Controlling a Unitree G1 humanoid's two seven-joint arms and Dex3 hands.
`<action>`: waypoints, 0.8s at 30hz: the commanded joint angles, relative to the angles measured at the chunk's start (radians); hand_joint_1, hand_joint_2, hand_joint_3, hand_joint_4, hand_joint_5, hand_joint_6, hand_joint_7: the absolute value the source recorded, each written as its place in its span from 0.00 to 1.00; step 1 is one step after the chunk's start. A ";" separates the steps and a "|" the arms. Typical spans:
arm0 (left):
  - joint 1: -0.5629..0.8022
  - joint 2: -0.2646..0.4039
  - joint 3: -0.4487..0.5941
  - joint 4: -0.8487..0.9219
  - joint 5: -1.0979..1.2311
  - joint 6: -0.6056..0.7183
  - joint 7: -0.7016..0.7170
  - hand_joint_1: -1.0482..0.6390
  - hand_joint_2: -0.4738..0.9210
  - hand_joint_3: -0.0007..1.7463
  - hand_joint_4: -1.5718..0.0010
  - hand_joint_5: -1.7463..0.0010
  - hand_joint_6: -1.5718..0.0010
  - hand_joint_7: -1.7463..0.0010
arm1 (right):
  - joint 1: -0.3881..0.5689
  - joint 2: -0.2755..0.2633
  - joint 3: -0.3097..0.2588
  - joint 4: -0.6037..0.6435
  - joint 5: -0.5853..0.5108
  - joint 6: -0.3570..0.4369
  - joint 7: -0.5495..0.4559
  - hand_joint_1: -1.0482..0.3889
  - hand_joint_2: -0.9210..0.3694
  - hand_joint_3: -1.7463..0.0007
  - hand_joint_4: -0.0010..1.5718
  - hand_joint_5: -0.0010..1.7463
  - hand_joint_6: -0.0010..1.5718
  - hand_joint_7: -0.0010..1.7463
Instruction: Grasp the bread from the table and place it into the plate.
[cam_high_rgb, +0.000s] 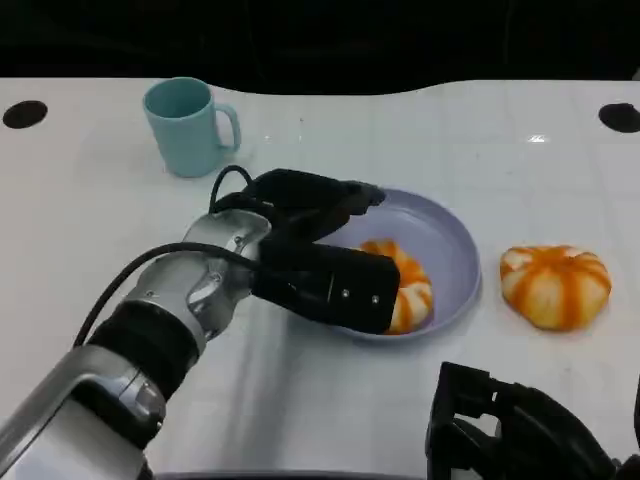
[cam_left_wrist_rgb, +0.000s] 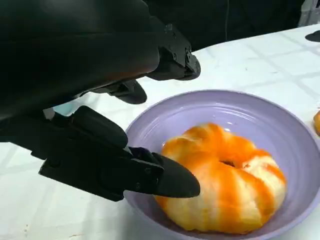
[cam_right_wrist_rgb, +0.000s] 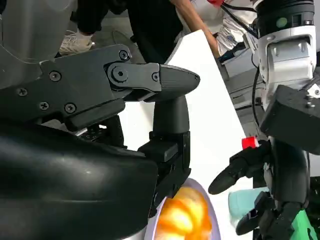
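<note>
A: Where's the bread?

B: One bread (cam_high_rgb: 408, 285) already lies in the lavender plate (cam_high_rgb: 455, 245), on the plate's near-left side. A second bread (cam_high_rgb: 556, 285) sits on the white worktop (cam_high_rgb: 330, 400), just right of the plate and apart from its rim.

A: And the left robot hand (cam_high_rgb: 320, 250)?

B: It hangs over the plate's left edge. In the left wrist view its fingers (cam_left_wrist_rgb: 170, 177) are spread, one tip right beside the bread in the plate; I can't tell whether it touches. The upper fingers are lifted clear of the bread, so I'd say it holds nothing.

A: The right robot hand (cam_high_rgb: 520, 430)?

B: Low at the near right edge of the worktop. Its wrist view shows the fingers (cam_right_wrist_rgb: 170, 80) nearly closed, nothing between them.

A: So which hand takes the loose bread?

B: My judgement: the right. That bread lies far and slightly right of it, with bare worktop between, while the left would have to reach across the plate. The bread is round, so no long axis to line up with. The plate is just left of it, a short carry.

A: Anything else about?

B: A teal mug (cam_high_rgb: 188, 125) at the far left, well apart from the plate.
</note>
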 joint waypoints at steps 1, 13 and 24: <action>0.008 0.027 0.006 -0.045 -0.007 0.013 -0.014 0.11 1.00 0.13 0.87 0.81 0.88 0.99 | 0.000 -0.011 -0.012 -0.007 0.004 -0.012 0.002 0.40 0.00 0.76 0.38 1.00 0.29 0.94; 0.223 0.071 0.185 -0.245 -0.256 -0.130 0.004 0.24 1.00 0.16 0.63 0.55 0.65 0.93 | -0.002 -0.012 -0.023 0.001 0.014 -0.019 0.009 0.39 0.00 0.76 0.38 1.00 0.29 0.94; 0.472 -0.003 0.405 -0.405 -0.791 -0.184 -0.256 0.27 1.00 0.15 0.61 0.00 0.74 0.05 | -0.002 -0.018 -0.026 -0.011 0.015 0.001 0.009 0.39 0.00 0.76 0.38 1.00 0.29 0.94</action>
